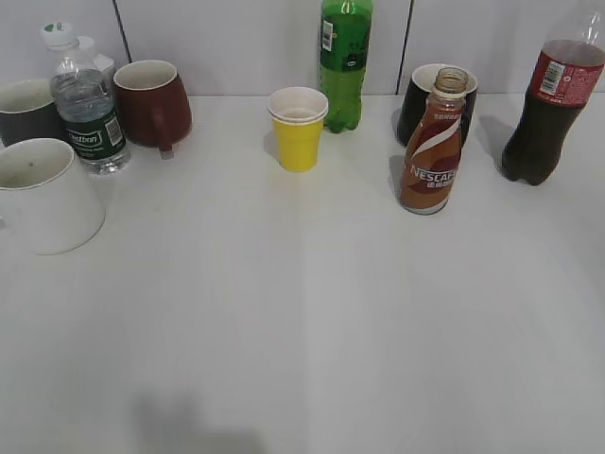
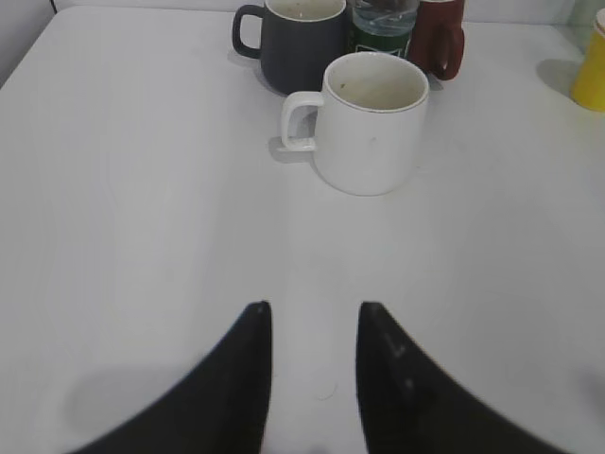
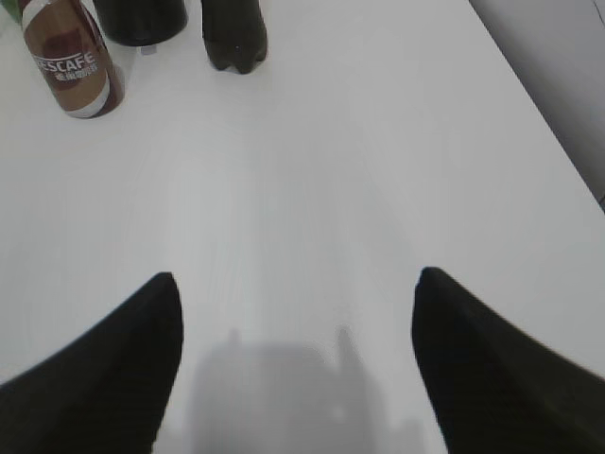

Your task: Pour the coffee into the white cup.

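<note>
The uncapped coffee bottle point(image 1: 432, 151) stands upright at the table's right, ready for pouring, well apart from the white cup point(image 1: 43, 194) at far left. The right gripper point(image 3: 295, 312) hangs spread wide; the left gripper point(image 2: 313, 326) sits narrowly parted, both empty.

A plain white table point(image 1: 302, 331) carries a large white ceramic mug point(image 1: 43, 194), dark grey mug point(image 1: 24, 109), maroon mug point(image 1: 151, 102) and clear water bottle point(image 1: 87, 104) at left. Further right stand a yellow paper cup point(image 1: 298, 130), green plastic bottle point(image 1: 345, 61), black mug point(image 1: 425, 99), uncapped brown Nescafe bottle point(image 1: 433, 151) and red-labelled cola bottle point(image 1: 550, 104).
</note>
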